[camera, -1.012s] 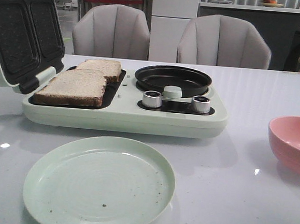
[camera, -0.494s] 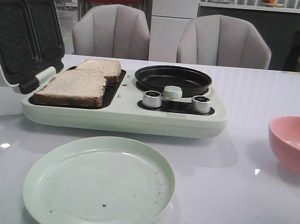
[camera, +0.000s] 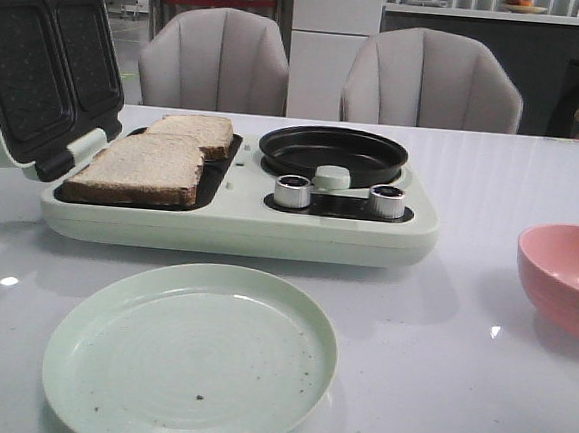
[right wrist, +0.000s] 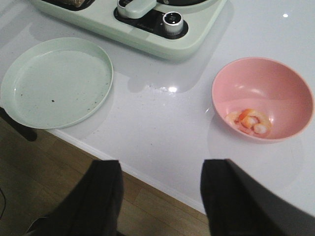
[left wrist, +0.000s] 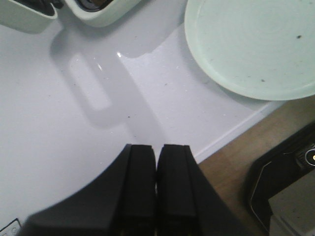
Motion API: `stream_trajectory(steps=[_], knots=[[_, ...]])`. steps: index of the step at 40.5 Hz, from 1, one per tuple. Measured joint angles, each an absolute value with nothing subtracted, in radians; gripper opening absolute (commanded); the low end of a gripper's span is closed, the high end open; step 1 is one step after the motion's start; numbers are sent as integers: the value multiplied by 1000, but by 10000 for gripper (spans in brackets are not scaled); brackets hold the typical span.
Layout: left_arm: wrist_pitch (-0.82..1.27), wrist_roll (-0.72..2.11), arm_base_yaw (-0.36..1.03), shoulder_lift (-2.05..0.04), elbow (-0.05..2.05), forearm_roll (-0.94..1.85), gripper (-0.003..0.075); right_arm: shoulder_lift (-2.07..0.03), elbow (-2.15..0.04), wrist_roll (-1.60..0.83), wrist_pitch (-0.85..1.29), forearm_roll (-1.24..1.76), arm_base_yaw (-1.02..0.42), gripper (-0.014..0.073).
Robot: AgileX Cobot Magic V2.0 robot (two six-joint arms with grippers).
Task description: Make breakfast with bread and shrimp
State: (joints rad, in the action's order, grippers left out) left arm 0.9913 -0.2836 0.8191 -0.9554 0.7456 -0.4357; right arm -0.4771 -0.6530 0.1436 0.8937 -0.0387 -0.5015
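**Bread on the griddle, shrimp waiting in the bowl**

Front view: two slices of bread (camera: 153, 161) lie side by side on the left plate of the cooker (camera: 238, 228), its lid (camera: 40, 67) thrown back. The round pan (camera: 333, 152) beside them is empty. A pale green plate (camera: 190, 359) sits near the table's edge, and a pink bowl (camera: 565, 278) stands well apart at the right. Neither of my arms shows here.

Left wrist view: my left gripper (left wrist: 157, 182) hangs over bare table near the edge, fingers pressed together and holding nothing. The plate's rim (left wrist: 236, 88) is well clear of it.

Right wrist view: my right gripper (right wrist: 160, 196) hovers past the table edge, fingers spread wide and empty. The shrimp (right wrist: 250, 120) lies in the bottom of the bowl (right wrist: 231, 78), orange and white against the pink.

The shrimp looks like the next pick, and it falls to my right hand. I judge it best to come down from above, keep the fingers clear of the bowl's sloped wall, and pinch across the curved body so it does not slide away.
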Motion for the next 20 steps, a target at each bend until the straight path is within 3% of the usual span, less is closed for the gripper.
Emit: stream_trajectory(steps=[8, 20], knots=[[947, -253, 610, -1062, 826, -445, 106, -477, -653, 144, 894, -39, -502, 471], [834, 0, 125, -1206, 1005, -153, 106, -477, -653, 144, 894, -39, -502, 471]])
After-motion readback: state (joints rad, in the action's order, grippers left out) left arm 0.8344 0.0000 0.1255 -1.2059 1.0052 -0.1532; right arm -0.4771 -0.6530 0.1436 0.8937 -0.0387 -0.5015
